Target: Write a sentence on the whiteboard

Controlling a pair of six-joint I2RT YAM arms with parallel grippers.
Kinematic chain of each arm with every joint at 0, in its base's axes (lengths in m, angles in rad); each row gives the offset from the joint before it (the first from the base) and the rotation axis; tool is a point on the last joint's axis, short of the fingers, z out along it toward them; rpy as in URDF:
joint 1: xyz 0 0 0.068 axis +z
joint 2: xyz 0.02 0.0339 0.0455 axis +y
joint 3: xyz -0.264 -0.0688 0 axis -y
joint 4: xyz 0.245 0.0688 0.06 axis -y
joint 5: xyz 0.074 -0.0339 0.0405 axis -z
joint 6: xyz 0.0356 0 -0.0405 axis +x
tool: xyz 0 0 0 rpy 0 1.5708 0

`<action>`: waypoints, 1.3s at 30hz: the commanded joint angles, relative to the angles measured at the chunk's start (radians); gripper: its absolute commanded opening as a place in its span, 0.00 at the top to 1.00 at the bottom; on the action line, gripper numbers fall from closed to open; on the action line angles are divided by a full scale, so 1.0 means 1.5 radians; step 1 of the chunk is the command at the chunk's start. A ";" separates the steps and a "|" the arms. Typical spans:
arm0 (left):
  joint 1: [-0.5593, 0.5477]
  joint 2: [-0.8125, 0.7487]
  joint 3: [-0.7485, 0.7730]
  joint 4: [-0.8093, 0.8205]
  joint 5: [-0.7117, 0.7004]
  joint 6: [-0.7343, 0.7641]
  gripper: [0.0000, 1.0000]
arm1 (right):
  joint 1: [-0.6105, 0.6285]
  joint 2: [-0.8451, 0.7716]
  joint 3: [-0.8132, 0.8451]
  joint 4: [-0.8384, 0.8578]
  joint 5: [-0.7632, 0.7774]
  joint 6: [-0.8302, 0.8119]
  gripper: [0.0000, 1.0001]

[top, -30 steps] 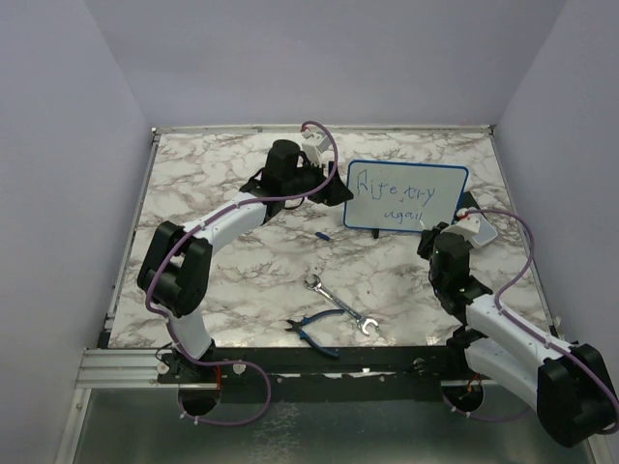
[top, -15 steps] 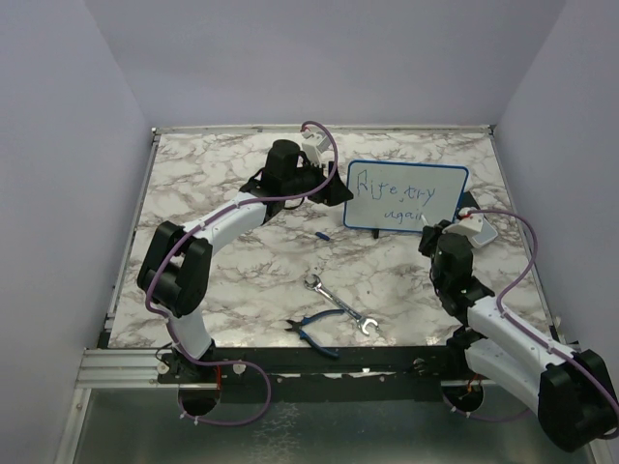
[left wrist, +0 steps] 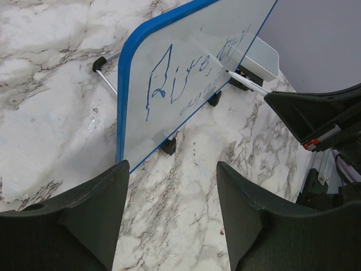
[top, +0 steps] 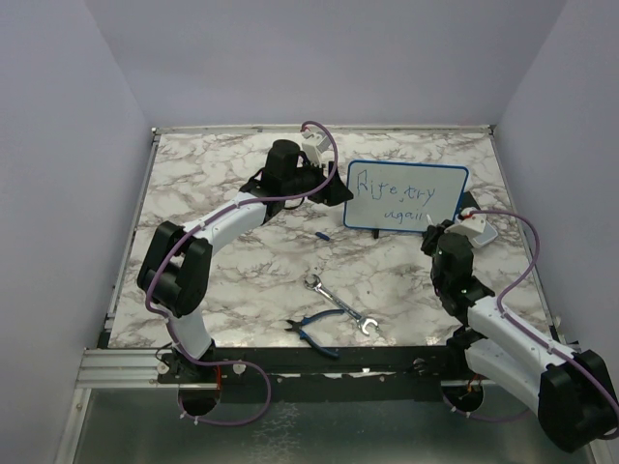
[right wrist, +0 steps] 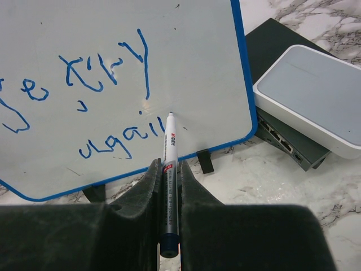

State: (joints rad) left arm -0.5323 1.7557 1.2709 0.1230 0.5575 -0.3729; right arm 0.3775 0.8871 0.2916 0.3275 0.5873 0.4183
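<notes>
The whiteboard [top: 406,197] with its blue frame stands upright on small black feet at the back right of the table. The sentence [right wrist: 107,73] is in blue, two lines reading roughly "Rite, try" and "ugail". My right gripper [right wrist: 168,165] is shut on a white marker [right wrist: 170,144]. The marker's tip meets the board just right of the last letter of the lower line. My left gripper [left wrist: 172,165] is open and holds nothing. It hangs over the marble by the left edge of the whiteboard [left wrist: 169,84], and from there the marker [left wrist: 248,83] also shows.
A white box on a dark base [right wrist: 307,96] sits right of the board. A wrench [top: 340,302] and blue-handled pliers [top: 314,331] lie near the front edge. A small blue cap [top: 321,235] lies left of the board's foot. Walls enclose the table.
The right gripper has shifted slightly at the board's lower right with the marker, and the lower line has grown a little. The left arm has not moved.
</notes>
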 commanded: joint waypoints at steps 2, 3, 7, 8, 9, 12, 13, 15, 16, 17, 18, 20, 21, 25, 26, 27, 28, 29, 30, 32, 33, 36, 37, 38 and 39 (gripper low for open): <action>-0.004 -0.023 0.003 -0.010 0.013 0.008 0.36 | -0.002 0.009 0.019 -0.006 0.011 0.004 0.99; -0.004 -0.023 0.004 -0.010 0.013 0.008 0.36 | -0.002 0.010 0.019 -0.006 0.006 0.005 0.99; -0.004 -0.023 0.004 -0.010 0.013 0.008 0.36 | -0.002 -0.001 0.010 0.014 -0.019 -0.001 0.99; -0.004 -0.024 0.004 -0.010 0.013 0.008 0.36 | -0.002 -0.002 0.010 0.017 -0.021 -0.004 0.99; -0.004 -0.024 0.004 -0.009 0.013 0.008 0.36 | -0.003 -0.003 0.009 0.022 -0.023 -0.008 0.99; -0.004 -0.023 0.004 -0.009 0.014 0.008 0.36 | -0.002 -0.002 0.004 0.036 -0.031 -0.011 0.99; -0.004 -0.023 0.003 -0.010 0.014 0.008 0.36 | -0.002 0.000 0.004 0.039 -0.033 -0.011 0.99; -0.004 -0.024 0.003 -0.010 0.014 0.008 0.36 | -0.002 0.005 0.007 0.038 -0.036 -0.011 0.99; -0.004 -0.025 0.004 -0.010 0.014 0.008 0.36 | -0.003 0.007 0.008 0.037 -0.039 -0.010 0.99; -0.004 -0.025 0.004 -0.009 0.014 0.008 0.36 | -0.002 0.008 0.008 0.038 -0.041 -0.010 0.99; -0.004 -0.025 0.004 -0.010 0.014 0.008 0.36 | -0.002 0.010 0.008 0.039 -0.043 -0.008 0.99; -0.004 -0.026 0.004 -0.010 0.014 0.008 0.36 | -0.002 0.011 0.010 0.035 -0.042 -0.007 0.99; -0.004 -0.026 0.004 -0.010 0.015 0.008 0.36 | -0.002 0.012 0.011 0.033 -0.041 -0.006 0.99; -0.004 -0.027 0.004 -0.010 0.014 0.008 0.36 | -0.002 0.011 0.013 0.017 -0.018 -0.001 0.99; -0.004 -0.026 0.004 -0.010 0.014 0.009 0.36 | -0.003 0.012 0.015 0.011 -0.011 0.001 0.99; -0.004 -0.027 0.004 -0.010 0.014 0.009 0.36 | -0.002 0.013 0.016 0.009 -0.008 0.001 0.99; -0.004 -0.027 0.004 -0.010 0.015 0.008 0.36 | -0.002 0.014 0.017 0.008 -0.005 0.001 0.99; -0.004 -0.027 0.004 -0.010 0.015 0.008 0.36 | -0.002 0.015 0.017 0.010 -0.005 0.001 0.99; -0.004 -0.028 0.004 -0.009 0.015 0.008 0.36 | -0.002 0.016 0.016 0.012 -0.003 0.002 0.99; -0.005 -0.027 0.004 -0.009 0.014 0.008 0.36 | -0.003 0.018 0.017 0.013 0.001 0.002 0.99; -0.004 -0.027 0.004 -0.010 0.014 0.009 0.36 | -0.002 0.019 0.017 0.014 0.003 0.000 0.99; -0.004 -0.027 0.004 -0.010 0.014 0.009 0.36 | -0.003 0.018 0.018 0.015 0.011 -0.002 0.99; -0.004 -0.028 0.004 -0.009 0.014 0.008 0.36 | -0.003 0.017 0.018 0.015 0.012 -0.002 0.99; -0.004 -0.028 0.004 -0.009 0.014 0.009 0.36 | -0.003 0.016 0.017 0.014 0.014 -0.003 0.99; -0.004 -0.028 0.004 -0.010 0.014 0.009 0.36 | -0.003 0.015 0.018 0.011 0.017 -0.001 0.99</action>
State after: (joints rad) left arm -0.5323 1.7523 1.2709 0.1230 0.5575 -0.3729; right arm 0.3779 0.9070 0.2928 0.3504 0.5575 0.4179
